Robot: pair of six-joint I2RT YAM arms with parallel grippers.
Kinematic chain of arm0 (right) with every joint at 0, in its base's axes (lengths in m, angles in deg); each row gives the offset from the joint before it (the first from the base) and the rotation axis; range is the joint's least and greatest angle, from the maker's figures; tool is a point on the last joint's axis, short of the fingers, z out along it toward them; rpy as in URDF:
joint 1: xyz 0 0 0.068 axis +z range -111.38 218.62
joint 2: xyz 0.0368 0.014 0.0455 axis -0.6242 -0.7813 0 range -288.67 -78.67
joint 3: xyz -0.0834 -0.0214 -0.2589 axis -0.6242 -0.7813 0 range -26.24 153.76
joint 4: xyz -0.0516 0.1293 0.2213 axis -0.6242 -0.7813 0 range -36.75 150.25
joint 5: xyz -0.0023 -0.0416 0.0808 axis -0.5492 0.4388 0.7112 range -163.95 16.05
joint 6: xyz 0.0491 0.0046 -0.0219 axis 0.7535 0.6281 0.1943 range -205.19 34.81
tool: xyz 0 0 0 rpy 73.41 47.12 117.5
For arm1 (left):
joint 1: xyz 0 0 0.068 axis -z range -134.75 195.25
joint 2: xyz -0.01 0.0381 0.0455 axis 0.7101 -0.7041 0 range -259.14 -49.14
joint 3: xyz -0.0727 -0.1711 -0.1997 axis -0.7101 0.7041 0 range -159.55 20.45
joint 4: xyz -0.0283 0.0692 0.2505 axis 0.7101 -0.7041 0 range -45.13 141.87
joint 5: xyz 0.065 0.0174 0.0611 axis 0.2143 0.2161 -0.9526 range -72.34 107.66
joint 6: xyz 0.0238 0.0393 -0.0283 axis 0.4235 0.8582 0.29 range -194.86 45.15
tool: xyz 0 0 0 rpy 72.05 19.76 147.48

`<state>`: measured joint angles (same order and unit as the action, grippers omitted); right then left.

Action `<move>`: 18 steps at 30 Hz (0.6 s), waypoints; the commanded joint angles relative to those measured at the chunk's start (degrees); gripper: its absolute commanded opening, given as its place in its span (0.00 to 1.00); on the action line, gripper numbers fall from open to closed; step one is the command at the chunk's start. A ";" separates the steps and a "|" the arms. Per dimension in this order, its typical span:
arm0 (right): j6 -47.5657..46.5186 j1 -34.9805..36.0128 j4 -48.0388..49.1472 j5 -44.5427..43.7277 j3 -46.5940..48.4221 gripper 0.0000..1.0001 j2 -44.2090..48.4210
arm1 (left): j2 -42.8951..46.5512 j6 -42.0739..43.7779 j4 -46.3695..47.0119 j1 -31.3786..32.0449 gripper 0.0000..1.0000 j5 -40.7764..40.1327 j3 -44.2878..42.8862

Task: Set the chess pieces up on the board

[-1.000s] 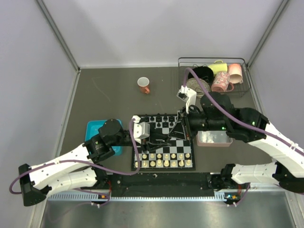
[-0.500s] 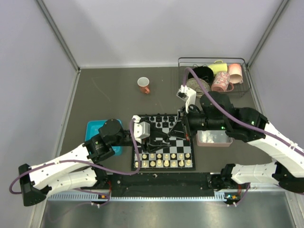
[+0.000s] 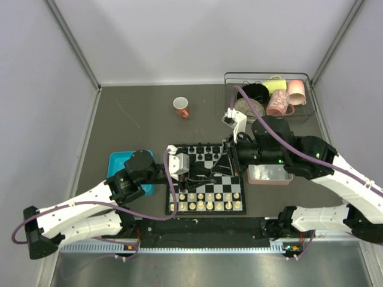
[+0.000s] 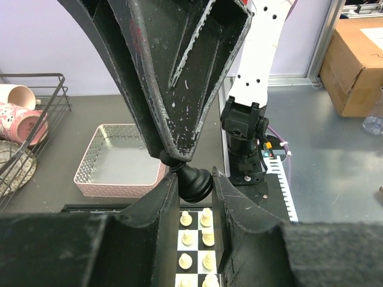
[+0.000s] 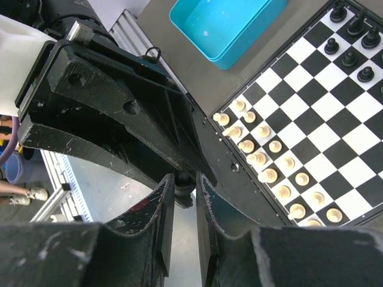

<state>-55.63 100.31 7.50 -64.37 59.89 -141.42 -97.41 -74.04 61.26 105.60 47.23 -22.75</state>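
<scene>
Both grippers meet over the middle of the board [image 3: 237, 180] at the same black chess piece [image 4: 194, 182]. My left gripper [image 4: 192, 192] is shut on its round base. My right gripper [image 5: 184, 186] is letting go of its head [image 5: 184, 181]. In the top view the left gripper [image 3: 202, 175] comes from the left and the right gripper [image 3: 214, 171] from the far right; the piece itself is hidden there. Several black pieces [image 3: 203, 149] stand on the far rows. Cream-white pieces [image 3: 206, 201] fill the two near rows.
A teal tray [image 3: 119, 162] lies left of the board and a pink tray [image 3: 269, 174] lies right of it. An orange mug [image 3: 181, 107] stands farther back. A wire rack [image 3: 269, 95] holds cups at the back right.
</scene>
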 commanded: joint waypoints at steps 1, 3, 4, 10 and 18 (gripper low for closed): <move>-0.47 -0.70 0.99 0.44 -0.17 0.25 1.30 | 0.29 0.85 2.22 0.20 0.21 0.84 -1.09; -0.56 -0.70 0.99 0.26 -0.08 0.30 1.39 | -0.07 1.46 1.43 0.20 0.20 1.72 -1.71; -0.56 -0.87 0.98 0.26 0.09 0.30 1.48 | -0.68 1.81 0.29 0.11 0.20 2.60 -2.23; -0.38 -0.87 0.90 1.23 0.18 0.32 1.48 | -2.09 3.57 -2.18 0.20 0.20 6.12 -3.90; -0.56 -1.05 0.63 1.84 0.01 0.30 1.48 | -1.04 4.37 -3.23 0.29 0.20 4.63 -3.82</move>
<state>-55.65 100.18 7.28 -63.30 59.65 -141.13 -99.62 -71.00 57.24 105.67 51.34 -24.35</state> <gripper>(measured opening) 0.301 0.286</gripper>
